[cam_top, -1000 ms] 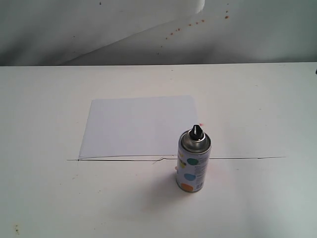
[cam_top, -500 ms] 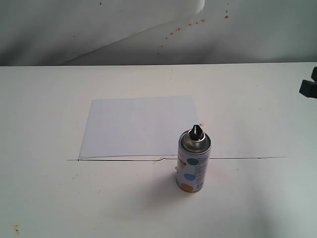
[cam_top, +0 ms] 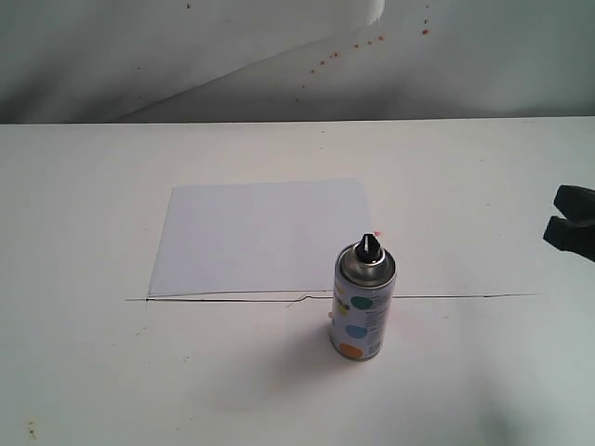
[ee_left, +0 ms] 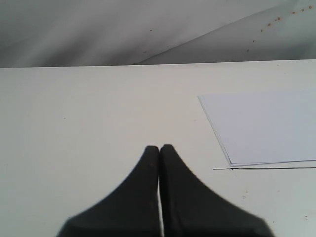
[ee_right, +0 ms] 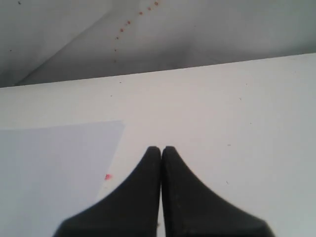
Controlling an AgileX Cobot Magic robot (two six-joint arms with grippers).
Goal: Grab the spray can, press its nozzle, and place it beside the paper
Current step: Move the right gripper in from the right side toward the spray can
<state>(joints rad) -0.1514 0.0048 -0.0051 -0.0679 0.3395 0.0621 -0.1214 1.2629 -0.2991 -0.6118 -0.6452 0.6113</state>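
The spray can [cam_top: 363, 311] stands upright on the white table, its black nozzle [cam_top: 370, 246] on top of the shiny dome. It is at the near right corner of the white paper [cam_top: 260, 232], which lies flat. Nothing touches the can. My right gripper [cam_top: 558, 216] shows at the far right edge of the exterior view, well away from the can. In the right wrist view this right gripper [ee_right: 161, 148] is shut and empty over the table, with the paper [ee_right: 49, 168] beside it. My left gripper [ee_left: 159, 147] is shut and empty, well away from the paper. It is out of the exterior view.
A thin dark line [cam_top: 465, 296] runs across the table [cam_top: 93, 372] along the paper's near edge. A small red speck [ee_right: 107, 177] lies by the paper's right edge. A grey backdrop [cam_top: 186, 56] with reddish spots rises behind the table.
My right gripper has come into the exterior view at the right edge and moved lower and further in. The can and paper have not moved.
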